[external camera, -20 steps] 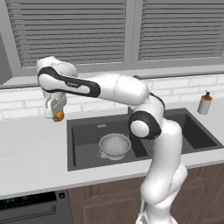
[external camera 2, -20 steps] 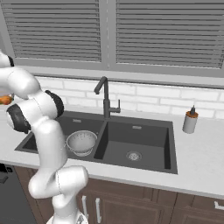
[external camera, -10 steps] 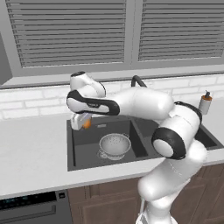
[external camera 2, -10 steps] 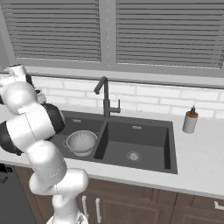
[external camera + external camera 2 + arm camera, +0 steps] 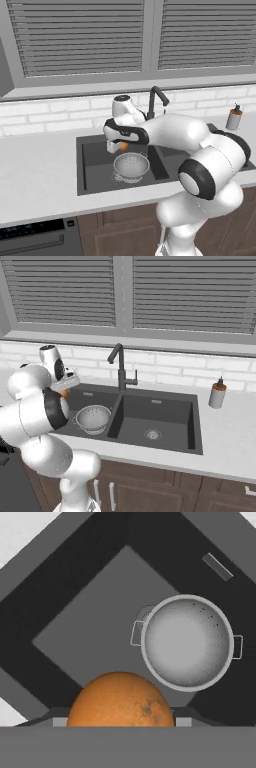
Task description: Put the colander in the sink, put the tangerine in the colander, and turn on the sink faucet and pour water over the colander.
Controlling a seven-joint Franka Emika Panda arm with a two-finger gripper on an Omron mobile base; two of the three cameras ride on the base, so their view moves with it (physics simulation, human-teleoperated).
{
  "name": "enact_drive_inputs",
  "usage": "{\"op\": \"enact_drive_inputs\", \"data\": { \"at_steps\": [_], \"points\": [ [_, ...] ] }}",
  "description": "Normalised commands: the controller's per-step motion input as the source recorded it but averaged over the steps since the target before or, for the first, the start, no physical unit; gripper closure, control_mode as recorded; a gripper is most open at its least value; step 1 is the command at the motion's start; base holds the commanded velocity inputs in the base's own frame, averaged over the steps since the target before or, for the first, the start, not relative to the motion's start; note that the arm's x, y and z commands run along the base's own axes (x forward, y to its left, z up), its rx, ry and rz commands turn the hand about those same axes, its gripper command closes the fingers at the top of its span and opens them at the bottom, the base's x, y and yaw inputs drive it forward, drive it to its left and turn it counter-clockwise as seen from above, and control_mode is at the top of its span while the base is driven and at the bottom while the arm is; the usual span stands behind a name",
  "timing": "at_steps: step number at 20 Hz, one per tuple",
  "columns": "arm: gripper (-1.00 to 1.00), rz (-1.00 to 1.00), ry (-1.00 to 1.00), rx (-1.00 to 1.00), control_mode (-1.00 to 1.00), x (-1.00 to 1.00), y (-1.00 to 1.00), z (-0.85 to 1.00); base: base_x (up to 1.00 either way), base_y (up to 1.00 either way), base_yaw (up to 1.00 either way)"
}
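1. Pale counter (image 5: 40,170) under grey window blinds and white brick wall; dark double sink (image 5: 95,172) set into it. Left base view: colander (image 5: 131,166) sits upright in the left basin. Gripper (image 5: 116,146) hangs above the basin, just behind and left of the colander, closed on the tangerine (image 5: 123,147). Faucet (image 5: 156,97) stands behind the arm; soap bottle (image 5: 233,118) on the counter far right.
2. Right base view: colander (image 5: 93,419) in the left basin, right basin bare with round drain (image 5: 153,434). Faucet (image 5: 120,368) at the back between basins. Tangerine (image 5: 63,393) peeks orange beside the arm's elbow. Soap bottle (image 5: 217,394) at right.
3. Hand view: tangerine (image 5: 120,699) held between the fingers, partly spread around it. Colander (image 5: 187,642) lies below, off to one side, not directly under the fruit.
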Motion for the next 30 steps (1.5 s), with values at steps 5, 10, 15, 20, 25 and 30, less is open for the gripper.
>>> {"op": "enact_drive_inputs", "data": {
  "at_steps": [5,10,15,20,25,30],
  "points": [
    [1.00,-0.19,0.16,0.00,-1.00,0.95,-0.32,-0.18,0.00,0.00,0.00],
    [1.00,-0.16,0.05,-0.07,-1.00,0.32,-0.14,-0.62,0.00,0.00,0.00],
    [1.00,-0.14,0.00,-0.10,-1.00,0.14,-0.15,-0.83,0.00,0.00,0.00],
    [1.00,-0.13,0.00,-0.06,-1.00,0.15,-0.28,-0.75,0.00,0.00,0.00],
    [1.00,-0.12,0.00,-0.01,-1.00,0.13,-0.23,-0.71,0.00,0.00,0.00],
    [1.00,-0.10,0.03,0.00,-1.00,0.26,-0.01,-0.57,0.00,0.00,0.00]
  ]
}}
